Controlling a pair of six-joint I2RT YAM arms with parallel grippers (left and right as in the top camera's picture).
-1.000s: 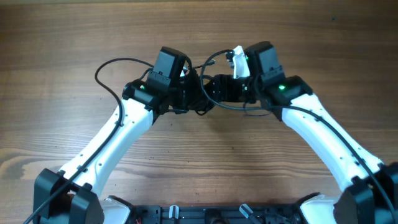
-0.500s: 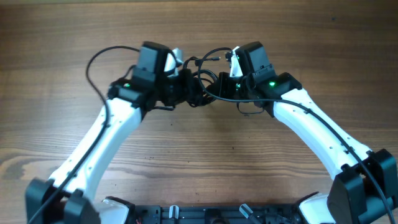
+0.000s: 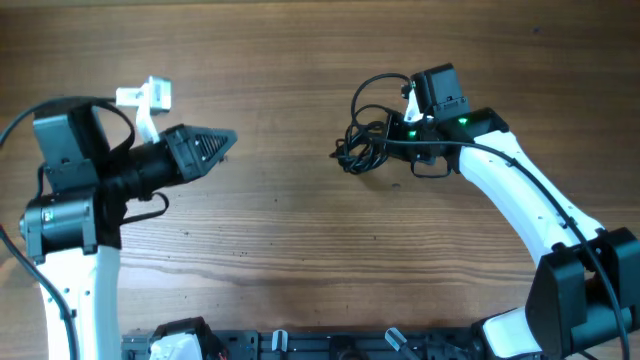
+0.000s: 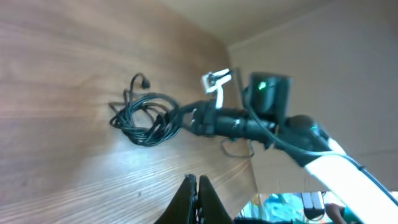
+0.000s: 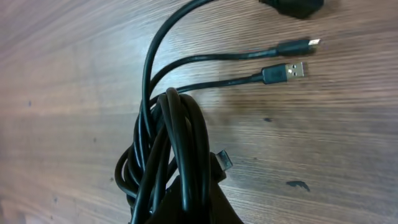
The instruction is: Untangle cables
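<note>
Right gripper [image 3: 393,142] was clenched on the cables [image 3: 362,143], its jaws closed around the thick part of the bundle. The coils spilled onto the table [image 3: 300,260] just off the gripper's tip, on the side facing the left arm, and one loop arched up above the gripper. Two plug ends [image 5: 287,72] lay loose on the wood beyond the gripper.

Left gripper [image 3: 222,140] was clenched on nothing. It was well apart from the right gripper and pointed toward it.

The bundle remained knotted, so the step in hand appeared to be anchoring it with one arm. The next move probably called for the left jaws to open, reach a free strand near a plug end, and draw it away from the right gripper.

The right arm reached out with a bent elbow and a low wrist. The left arm was held back and raised.
</note>
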